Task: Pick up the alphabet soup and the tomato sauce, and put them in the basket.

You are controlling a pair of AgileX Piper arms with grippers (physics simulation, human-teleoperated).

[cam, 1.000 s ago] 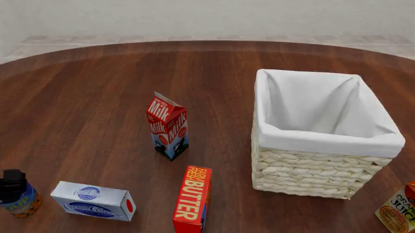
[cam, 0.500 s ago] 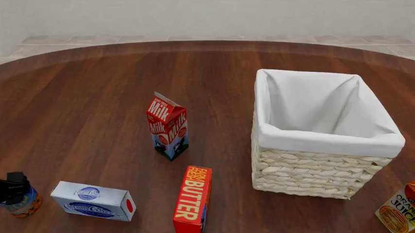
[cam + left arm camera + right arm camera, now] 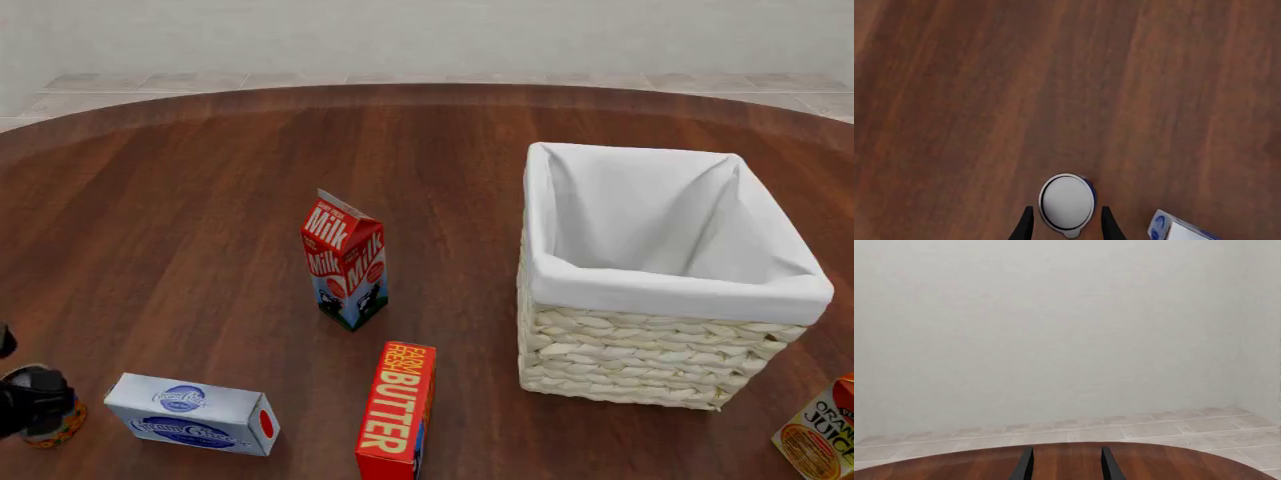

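The alphabet soup [image 3: 56, 426] stands at the table's near left corner, and only its orange lower band and part of its grey top show around my left gripper [image 3: 27, 400]. In the left wrist view its grey top [image 3: 1066, 200] lies between the two black fingers [image 3: 1026, 227], with a thin gap on each side. My left gripper [image 3: 1066, 221] is open and straddles the can from above. The basket [image 3: 641, 350], cream wicker with a white lining, stands at the right and nothing lies in it. My right gripper [image 3: 1066, 466] is open, holds nothing and faces the wall. The tomato sauce is out of view.
A milk carton [image 3: 344, 262] stands mid-table. A red butter box [image 3: 396, 410] stands at the near edge. A white-and-blue box [image 3: 194, 412] lies just right of the soup can, its corner [image 3: 1174, 231] close to the left fingers. An orange juice carton [image 3: 821, 435] is near right.
My left gripper has come down over the soup can, so that more of the can is covered in the front view. The can and everything else have stayed put.
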